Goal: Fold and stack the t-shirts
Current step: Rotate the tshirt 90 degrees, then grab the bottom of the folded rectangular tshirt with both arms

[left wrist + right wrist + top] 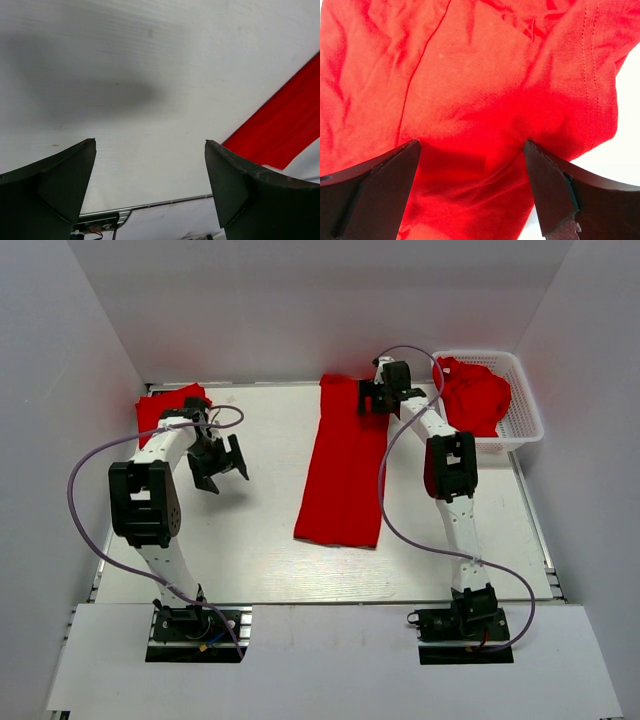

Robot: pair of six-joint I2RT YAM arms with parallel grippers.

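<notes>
A red t-shirt (pixel 343 465) lies folded into a long strip in the middle of the table. My right gripper (pixel 366 398) is open right over its far end, and the cloth (pixel 470 100) fills the right wrist view between the fingers. My left gripper (pixel 218 464) is open and empty above bare table left of the strip, whose edge (pixel 280 130) shows in the left wrist view. A folded red t-shirt (pixel 165 405) lies at the far left behind the left arm. More red t-shirts (pixel 475 395) are bunched in the white basket (pixel 525 405).
White walls close the table on the left, back and right. The basket stands at the far right corner. The table's metal front rail (pixel 150 205) shows in the left wrist view.
</notes>
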